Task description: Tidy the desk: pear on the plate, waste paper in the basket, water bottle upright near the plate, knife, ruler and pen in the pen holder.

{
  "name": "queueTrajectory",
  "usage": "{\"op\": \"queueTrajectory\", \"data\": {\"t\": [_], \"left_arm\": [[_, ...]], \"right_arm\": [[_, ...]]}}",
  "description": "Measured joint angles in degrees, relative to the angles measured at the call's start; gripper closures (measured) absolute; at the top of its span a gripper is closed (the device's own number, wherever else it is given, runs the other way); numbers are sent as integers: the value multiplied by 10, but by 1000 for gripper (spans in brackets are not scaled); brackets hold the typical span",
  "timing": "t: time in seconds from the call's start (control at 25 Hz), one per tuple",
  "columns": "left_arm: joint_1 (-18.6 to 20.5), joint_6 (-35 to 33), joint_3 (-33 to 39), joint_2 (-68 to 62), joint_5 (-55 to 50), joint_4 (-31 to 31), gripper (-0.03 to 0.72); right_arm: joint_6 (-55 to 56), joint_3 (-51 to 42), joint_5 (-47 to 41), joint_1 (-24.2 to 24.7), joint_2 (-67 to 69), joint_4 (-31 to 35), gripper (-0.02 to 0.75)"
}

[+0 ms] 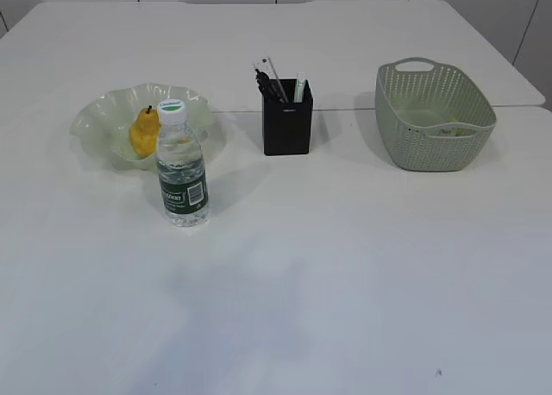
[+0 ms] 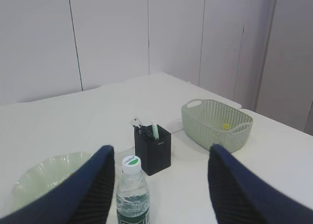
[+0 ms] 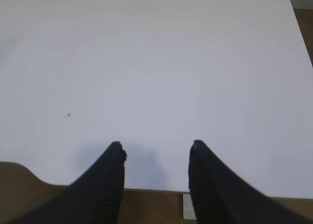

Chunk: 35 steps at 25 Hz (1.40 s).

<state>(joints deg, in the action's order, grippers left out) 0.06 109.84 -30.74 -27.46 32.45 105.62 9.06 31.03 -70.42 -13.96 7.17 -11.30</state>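
The yellow pear (image 1: 143, 133) lies on the ruffled pale-green plate (image 1: 103, 110). Just in front of the plate the water bottle (image 1: 182, 166) stands upright, cap on. The black pen holder (image 1: 287, 123) holds the clear ruler (image 1: 270, 70), dark sticks and a pale-green one (image 1: 299, 87); which is the knife and which the pen I cannot tell. Waste paper (image 1: 448, 129) lies inside the basket (image 1: 435, 145). My left gripper (image 2: 160, 150) is open and holds nothing, raised well in front of the bottle (image 2: 132, 194). My right gripper (image 3: 156, 145) is open and holds nothing over the table's near edge (image 3: 146, 187).
Neither arm shows in the exterior view. The white table (image 1: 345, 266) stretches wide in front of the objects. In the left wrist view the basket (image 2: 215, 123) shows a yellow scrap (image 2: 225, 126) inside, and grey wall panels stand behind the table. Brown floor shows under the right gripper.
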Motion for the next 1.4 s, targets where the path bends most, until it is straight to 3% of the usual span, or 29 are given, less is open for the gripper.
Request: {"op": "queueTrajectory", "data": {"t": [0.48, 0.76, 1.2, 1.28, 1.4], "left_arm": [[0, 9, 1, 0, -11, 0, 262], [-1, -47, 1, 0, -26, -3, 262], [-1, -247, 1, 0, -82, -250, 342], [-2, -256, 1, 0, -119, -257, 345], [-4, -254, 1, 0, -162, -199, 346]], "right_arm": [[0, 0, 0, 0, 0, 0, 410], [0, 0, 0, 0, 0, 0, 410], [0, 0, 0, 0, 0, 0, 410], [0, 0, 0, 0, 0, 0, 410], [0, 0, 0, 0, 0, 0, 410]]}}
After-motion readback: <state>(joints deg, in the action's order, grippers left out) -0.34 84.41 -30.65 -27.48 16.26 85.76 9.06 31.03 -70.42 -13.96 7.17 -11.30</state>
